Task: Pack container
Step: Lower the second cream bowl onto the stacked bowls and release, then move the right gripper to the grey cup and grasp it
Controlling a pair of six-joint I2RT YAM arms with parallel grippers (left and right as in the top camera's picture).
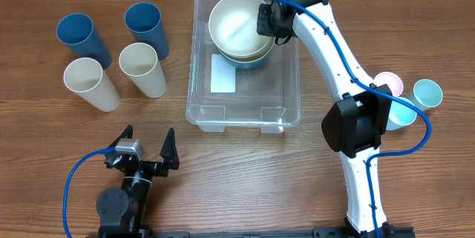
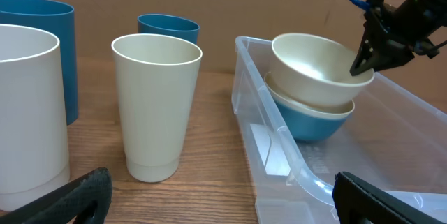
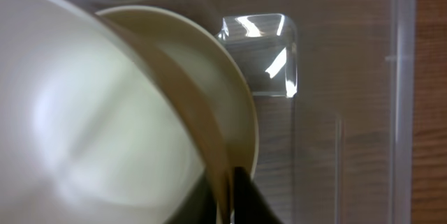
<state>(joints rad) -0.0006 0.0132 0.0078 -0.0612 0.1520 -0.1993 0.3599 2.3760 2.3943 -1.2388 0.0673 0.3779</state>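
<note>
The clear container (image 1: 194,82) stands at the table's middle, with its near wall (image 2: 279,147) in the left wrist view. In its far corner a white bowl (image 1: 234,24) sits tilted in a bowl that is blue outside (image 2: 314,121). My right gripper (image 1: 269,21) reaches in from the right, and its fingers pinch the white bowl's rim (image 3: 209,133) between them. In the left wrist view the right gripper (image 2: 363,63) sits on that bowl's right edge. My left gripper (image 1: 147,138) rests open at the front left, holding nothing, and its fingers (image 2: 84,189) frame bare wood.
Two blue cups (image 1: 82,38) (image 1: 145,27) and two white cups (image 1: 89,82) (image 1: 141,67) stand left of the container. A pink cup (image 1: 390,84) and two teal cups (image 1: 427,93) (image 1: 401,112) sit at the right, behind the right arm. A white label (image 1: 223,73) lies on the container floor.
</note>
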